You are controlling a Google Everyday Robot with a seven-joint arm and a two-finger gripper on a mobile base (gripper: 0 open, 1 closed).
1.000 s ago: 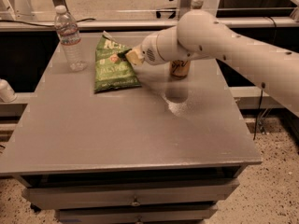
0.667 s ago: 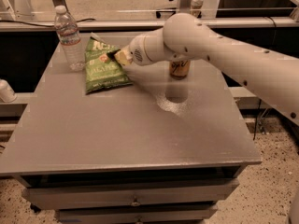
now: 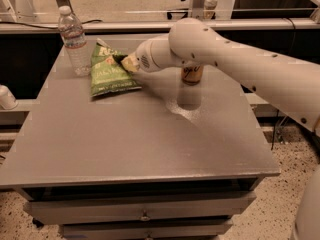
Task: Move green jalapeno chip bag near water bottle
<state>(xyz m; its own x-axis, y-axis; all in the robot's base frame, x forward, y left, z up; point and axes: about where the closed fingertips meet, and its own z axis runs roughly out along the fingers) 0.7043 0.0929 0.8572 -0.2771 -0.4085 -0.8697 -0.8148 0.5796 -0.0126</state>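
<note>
My gripper point(image 3: 128, 63), now opening at the green jalapeno chip bag's right edge, has dragged it toward 9 o'clock; it now lies just beside the water bottle point(image 3: 74, 41), at its 4 o'clock, so release is under way

Lighting warm and dim, from overhead. Arm casts a soft shadow on the table point(image 3: 150, 149). Pale sheen before the can point(image 3: 192, 75). Gripper point(image 3: 129, 63), opening at the right edge of the green jalapeno chip bag point(image 3: 111, 76), slightly blurred.
</note>
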